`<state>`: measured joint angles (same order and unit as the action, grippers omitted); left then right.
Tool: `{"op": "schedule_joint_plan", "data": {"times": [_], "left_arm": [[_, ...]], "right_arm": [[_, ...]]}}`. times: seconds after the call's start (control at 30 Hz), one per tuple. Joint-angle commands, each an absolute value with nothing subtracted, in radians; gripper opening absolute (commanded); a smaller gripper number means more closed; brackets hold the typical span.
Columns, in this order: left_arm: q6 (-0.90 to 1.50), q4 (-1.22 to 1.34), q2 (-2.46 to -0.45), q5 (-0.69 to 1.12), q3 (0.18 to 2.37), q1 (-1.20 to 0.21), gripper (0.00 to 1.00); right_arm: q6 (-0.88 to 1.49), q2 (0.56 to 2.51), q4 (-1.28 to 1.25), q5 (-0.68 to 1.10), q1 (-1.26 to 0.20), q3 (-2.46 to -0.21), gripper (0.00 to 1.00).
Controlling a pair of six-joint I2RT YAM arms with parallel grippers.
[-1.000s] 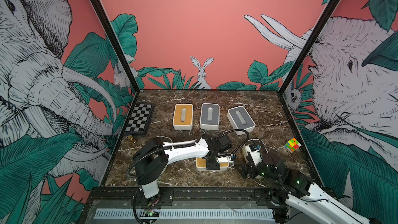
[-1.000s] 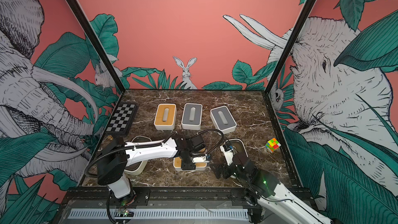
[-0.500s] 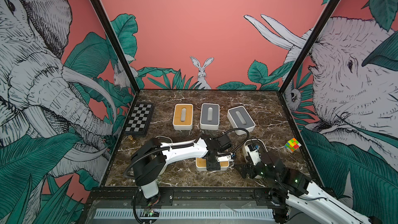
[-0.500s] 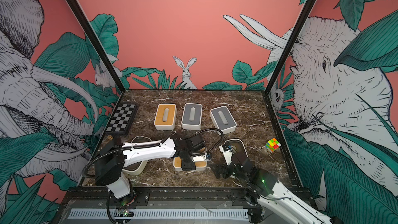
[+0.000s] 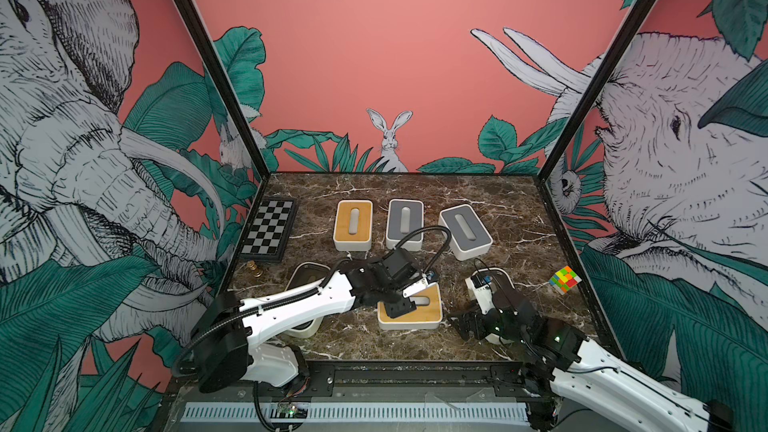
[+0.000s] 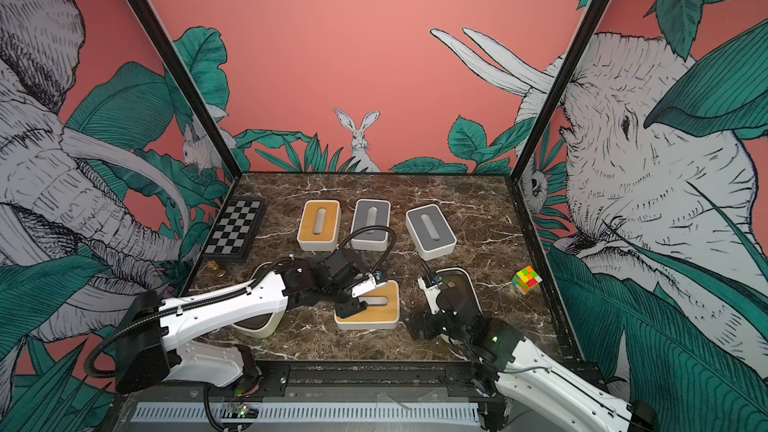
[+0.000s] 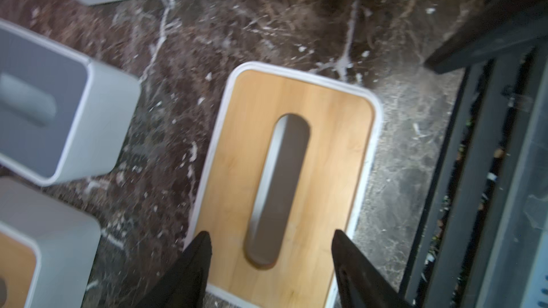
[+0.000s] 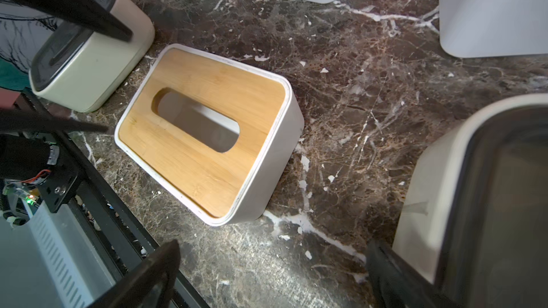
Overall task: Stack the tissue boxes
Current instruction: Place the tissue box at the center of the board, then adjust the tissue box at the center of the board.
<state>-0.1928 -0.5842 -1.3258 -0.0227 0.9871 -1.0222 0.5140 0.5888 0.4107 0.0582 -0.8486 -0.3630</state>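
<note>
- The left gripper (image 5: 409, 299) (image 7: 269, 237) stands over the near bamboo box (image 5: 432, 311) (image 7: 326, 158), at the lid end closest to the left arm. Its jaws are partly parted and hold nothing.
- In the left wrist view both fingers (image 7: 195, 262) overlap the lid, with the slot between them. They are set slightly closer together than the box is wide. Whether the tips touch the lid cannot be told.
- The right gripper (image 5: 469, 322) (image 8: 272, 245) is spread to its widest and empty, low over bare table (image 5: 519, 209).
- The near bamboo box (image 8: 184, 164) lies just left of the right gripper, apart from it.
- The right cream box (image 5: 498, 272) (image 8: 430, 188) lies just beside one of the right gripper's fingers (image 8: 385, 277), partly under that arm.
- The left cream box (image 5: 309, 266) (image 8: 98, 69) lies left of the left gripper, beneath its forearm.
- A row lies beyond the left gripper: the far bamboo box (image 5: 353, 238), the straight grey box (image 5: 405, 236) and the skewed grey box (image 5: 478, 226). They sit side by side without touching, the last one straight beyond the right gripper.
- Each of the six boxes rests singly on the table.
- The cube (image 5: 564, 279) lies well right of the right gripper.
- The chessboard (image 5: 270, 228) lies beyond and left of the left gripper.
</note>
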Motion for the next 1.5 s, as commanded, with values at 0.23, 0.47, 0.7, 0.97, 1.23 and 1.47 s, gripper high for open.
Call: {"op": "schedule_joint_plan", "data": {"times": [0.23, 0.47, 0.7, 0.97, 1.23, 1.47], "left_arm": [[0.394, -0.617, -1.222, -0.036, 0.918, -0.806, 0.64], [0.670, -0.438, -1.140, 0.164, 0.677, -0.766, 0.63], [0.660, -0.361, -1.182, 0.226, 0.661, -0.766, 0.63], [0.662, -0.304, -1.227, 0.291, 0.662, -0.765, 0.61], [0.666, -0.282, -1.244, 0.304, 0.669, -0.766, 0.61], [0.668, -0.275, -1.261, 0.309, 0.683, -0.767, 0.61]], "right_arm": [[0.620, 0.876, 0.332, 0.116, -0.765, -0.526, 0.98], [0.649, 0.922, 0.331, 0.162, -0.764, -0.533, 0.98], [0.640, 1.016, 0.287, 0.224, -0.763, -0.544, 0.98], [0.663, 1.006, 0.228, 0.205, -0.763, -0.515, 0.98], [0.664, 1.018, 0.220, 0.212, -0.762, -0.510, 0.98], [0.661, 1.014, 0.230, 0.209, -0.762, -0.513, 0.98]]}}
